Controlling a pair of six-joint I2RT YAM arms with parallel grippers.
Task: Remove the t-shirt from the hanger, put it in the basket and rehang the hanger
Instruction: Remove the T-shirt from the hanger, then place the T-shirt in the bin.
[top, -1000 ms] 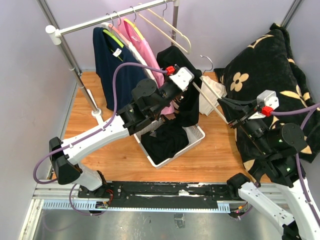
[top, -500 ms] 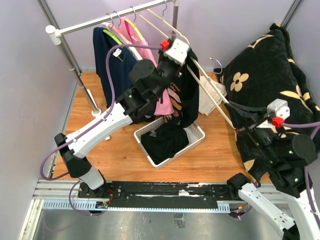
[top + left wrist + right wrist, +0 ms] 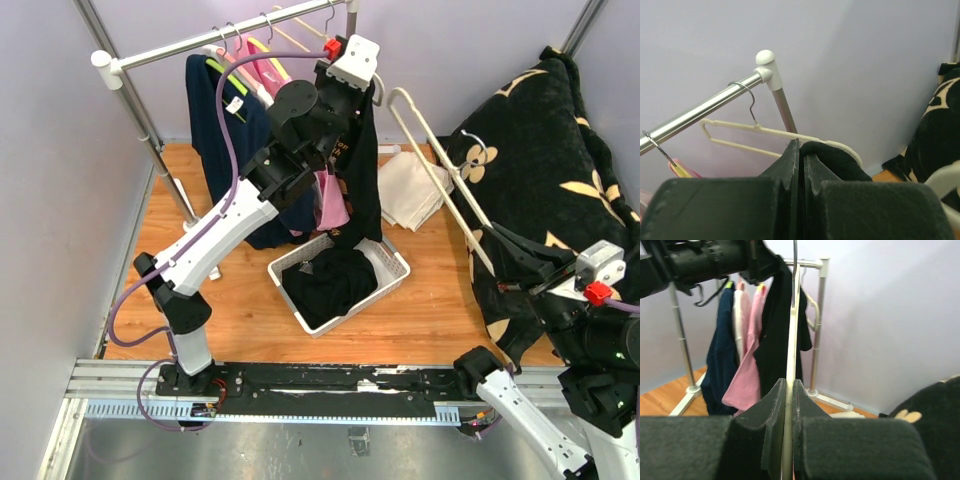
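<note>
Clearly the black t-shirt (image 3: 365,170) is the light, limp part of this pair: it hangs in one long fold from just under the right end of the clothes rack (image 3: 200,42) and reaches almost to the white basket (image 3: 365,302), which sits on the wooden counter (image 3: 240,310) below the rack. The left fingers (image 3: 792,165) are pressed fully together on a bunch of its black fabric, close beneath the rack's rail. The right fingers (image 3: 777,405) are clamped just as tightly on a bar of the cream hanger (image 3: 440,180), which slants away to the right of the rack. Its upper end lies just beside the top of the shirt, and whether that end is clear of the cloth or caught in it I cannot tell. Soft jersey like this should drape, stretch and slide rather than resist, so a pinch on a thick gathered fold near the collar or shoulder seems safer than a grip on a single thin layer, which could slip free. By contrast the hanger is stiff and smooth, best held along a straight bar, as it is now, where it will not twist.
</note>
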